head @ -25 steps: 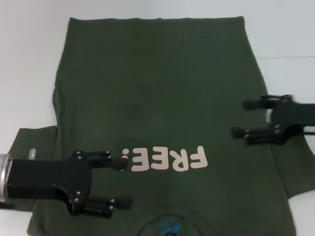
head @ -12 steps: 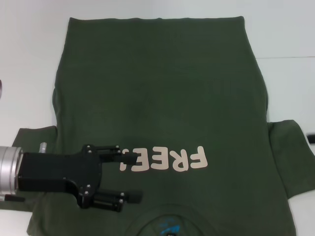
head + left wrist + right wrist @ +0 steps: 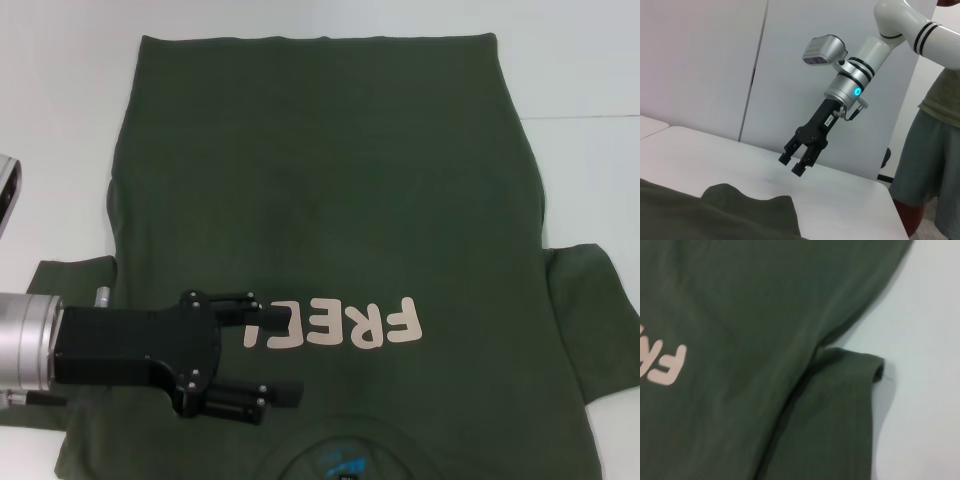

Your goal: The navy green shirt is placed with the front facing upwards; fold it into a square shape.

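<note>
Olive cotton lies flat on the white table (image 3: pixel 60 100): the navy green shirt (image 3: pixel 330 190) is spread front up, collar nearest the robot, both sleeves out, no fold made yet. Over its chest the left gripper (image 3: pixel 278 357) hovers, fingers spread and empty. Farther off, the right gripper (image 3: pixel 796 164) hangs raised beyond the sleeve, fingers parted.
</note>
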You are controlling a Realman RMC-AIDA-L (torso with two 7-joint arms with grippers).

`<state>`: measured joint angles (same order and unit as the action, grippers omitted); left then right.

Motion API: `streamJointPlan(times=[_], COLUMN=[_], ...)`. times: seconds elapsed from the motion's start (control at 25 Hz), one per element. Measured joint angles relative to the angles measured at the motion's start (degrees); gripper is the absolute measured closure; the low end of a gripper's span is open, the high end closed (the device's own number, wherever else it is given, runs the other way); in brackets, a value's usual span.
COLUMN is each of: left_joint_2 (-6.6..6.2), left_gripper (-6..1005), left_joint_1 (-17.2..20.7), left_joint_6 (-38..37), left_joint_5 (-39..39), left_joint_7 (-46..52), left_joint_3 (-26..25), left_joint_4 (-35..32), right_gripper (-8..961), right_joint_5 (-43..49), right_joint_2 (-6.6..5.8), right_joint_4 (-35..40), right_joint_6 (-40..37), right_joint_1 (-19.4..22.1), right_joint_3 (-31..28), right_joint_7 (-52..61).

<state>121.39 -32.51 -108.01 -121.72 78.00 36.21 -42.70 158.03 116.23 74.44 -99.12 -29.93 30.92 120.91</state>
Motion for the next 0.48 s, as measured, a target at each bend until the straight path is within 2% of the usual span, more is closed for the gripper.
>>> streamJointPlan(times=[0.16, 0.48], left_joint_2=[0.07, 0.05], left_gripper=[152, 154], left_joint_1=[-0.01, -0.32], left_joint_6=[0.01, -0.38], left_joint_5=[0.0, 0.35], left_joint_7=[0.0, 0.2], left_joint_3=[0.04, -0.15], left_joint_4=[0.0, -0.02], right_gripper=[39, 40], right_joint_5=[0.42, 2.85], right_joint_2=[-0.53, -0.74], right_joint_4=[-0.16, -1.35], right_joint_6=[-0.43, -0.51], right_joint_1=[-0.28, -1.56], right_joint_3=[-1.43, -1.25], right_joint_7=[1.93, 6.67])
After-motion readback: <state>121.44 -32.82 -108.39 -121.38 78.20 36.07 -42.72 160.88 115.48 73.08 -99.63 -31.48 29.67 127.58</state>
